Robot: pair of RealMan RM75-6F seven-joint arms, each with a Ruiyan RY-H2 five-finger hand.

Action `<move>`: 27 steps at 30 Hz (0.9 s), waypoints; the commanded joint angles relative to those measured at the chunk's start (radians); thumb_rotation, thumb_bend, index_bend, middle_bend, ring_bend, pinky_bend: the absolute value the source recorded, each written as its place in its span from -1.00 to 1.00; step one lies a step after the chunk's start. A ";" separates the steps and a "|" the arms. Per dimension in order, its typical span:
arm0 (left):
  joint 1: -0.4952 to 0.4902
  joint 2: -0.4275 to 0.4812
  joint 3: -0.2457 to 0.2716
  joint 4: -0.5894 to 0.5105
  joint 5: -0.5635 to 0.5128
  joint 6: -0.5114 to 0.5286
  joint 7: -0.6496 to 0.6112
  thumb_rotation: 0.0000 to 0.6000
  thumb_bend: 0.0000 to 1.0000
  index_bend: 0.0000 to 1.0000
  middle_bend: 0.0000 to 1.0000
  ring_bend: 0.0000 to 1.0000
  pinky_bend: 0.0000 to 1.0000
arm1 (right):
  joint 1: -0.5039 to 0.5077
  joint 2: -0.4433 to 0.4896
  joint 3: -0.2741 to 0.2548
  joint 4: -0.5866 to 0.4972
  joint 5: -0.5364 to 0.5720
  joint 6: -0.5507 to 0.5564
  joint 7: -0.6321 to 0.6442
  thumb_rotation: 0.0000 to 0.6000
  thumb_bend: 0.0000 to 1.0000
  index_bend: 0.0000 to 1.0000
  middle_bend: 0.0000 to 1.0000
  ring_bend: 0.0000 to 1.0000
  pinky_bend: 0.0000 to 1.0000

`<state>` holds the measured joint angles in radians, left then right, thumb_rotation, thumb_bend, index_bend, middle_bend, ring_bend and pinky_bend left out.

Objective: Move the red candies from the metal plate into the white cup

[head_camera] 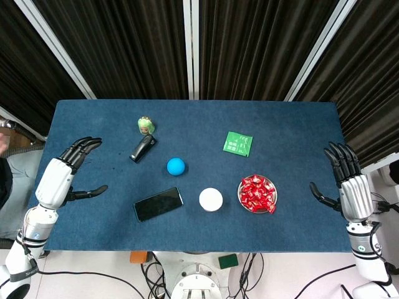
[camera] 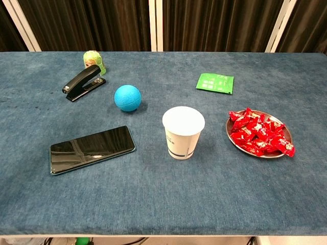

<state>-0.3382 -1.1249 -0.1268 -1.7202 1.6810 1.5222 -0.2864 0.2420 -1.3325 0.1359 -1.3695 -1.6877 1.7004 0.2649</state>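
Red candies heaped on metal plate, just R of upright white cup on blue surface; L hand and R hand released, fingers spread, holding nothing, at opposite surface edges, well apart from plate.

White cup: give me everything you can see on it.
The white cup looks like paper, with a dark band and small print near its base. It stands upright and alone on the blue table, between the black phone and the metal plate of red candies. Its inside isn't visible. Nothing touches it.
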 commanded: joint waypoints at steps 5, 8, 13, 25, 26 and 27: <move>-0.002 -0.002 0.001 0.006 -0.003 0.000 -0.005 1.00 -0.92 -0.71 -0.71 -0.76 -0.46 | 0.003 -0.002 0.000 0.000 0.000 -0.003 -0.005 1.00 -0.36 -1.00 -1.00 -1.00 -1.00; -0.001 -0.003 0.003 0.007 -0.003 0.002 -0.007 1.00 -0.92 -0.71 -0.71 -0.76 -0.46 | 0.005 -0.001 -0.001 -0.002 -0.001 -0.005 -0.007 1.00 -0.36 -1.00 -1.00 -1.00 -1.00; -0.003 0.001 0.007 0.006 -0.006 -0.006 -0.002 1.00 -0.92 -0.71 -0.71 -0.76 -0.46 | 0.007 0.002 0.001 -0.007 -0.001 -0.005 -0.011 1.00 -0.36 -1.00 -1.00 -1.00 -1.00; 0.043 0.045 0.045 -0.016 -0.068 -0.036 0.155 1.00 -0.91 -0.71 -0.71 -0.76 -0.49 | 0.009 0.044 -0.043 -0.035 -0.052 -0.038 -0.109 1.00 -0.39 -1.00 -1.00 -1.00 -1.00; 0.050 0.046 0.049 -0.021 -0.076 -0.037 0.175 1.00 -0.91 -0.71 -0.71 -0.76 -0.50 | 0.012 0.060 -0.053 -0.046 -0.058 -0.059 -0.139 1.00 -0.41 -1.00 -1.00 -1.00 -1.00; 0.057 0.046 0.053 -0.024 -0.083 -0.035 0.189 1.00 -0.91 -0.71 -0.71 -0.76 -0.50 | 0.016 0.078 -0.064 -0.062 -0.063 -0.087 -0.175 1.00 -0.43 -1.00 -1.00 -1.00 -1.00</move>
<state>-0.3017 -1.0905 -0.0893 -1.7304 1.6223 1.4957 -0.1438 0.2508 -1.2888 0.0970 -1.4049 -1.7330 1.6602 0.1501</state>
